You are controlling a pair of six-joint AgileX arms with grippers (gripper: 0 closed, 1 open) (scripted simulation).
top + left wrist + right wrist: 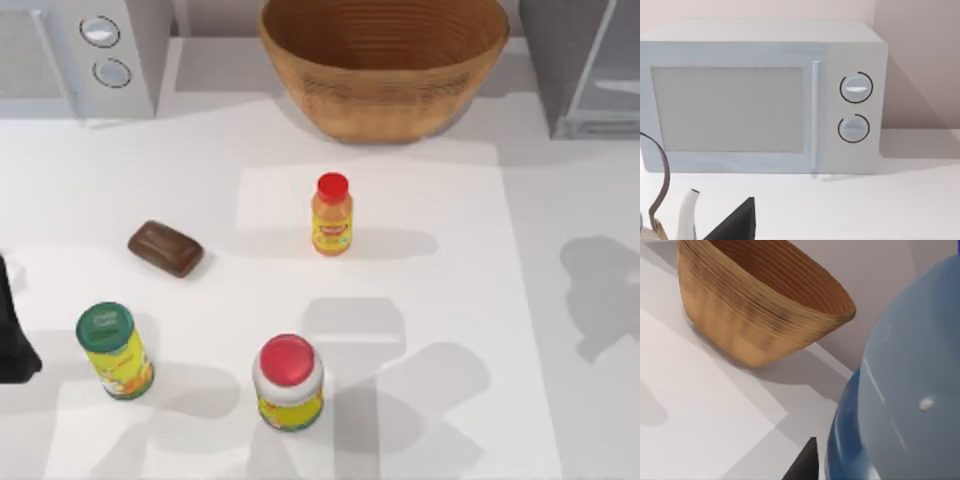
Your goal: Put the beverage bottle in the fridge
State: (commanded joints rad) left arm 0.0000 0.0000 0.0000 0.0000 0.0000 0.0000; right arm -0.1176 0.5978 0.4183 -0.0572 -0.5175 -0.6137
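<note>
The beverage bottle looms close in the right wrist view, with clear plastic above and a blue label below. One dark fingertip of my right gripper lies against its side, so the gripper is shut on the bottle, which is held off the table. The fridge, a grey box, stands at the table's back right corner. My left arm is parked at the table's left edge, and one of its dark fingertips faces the microwave.
A light grey microwave stands at the back left and a wicker basket at the back middle. On the white mat are a small orange bottle, a brown block, a green-lidded can and a red-lidded jar.
</note>
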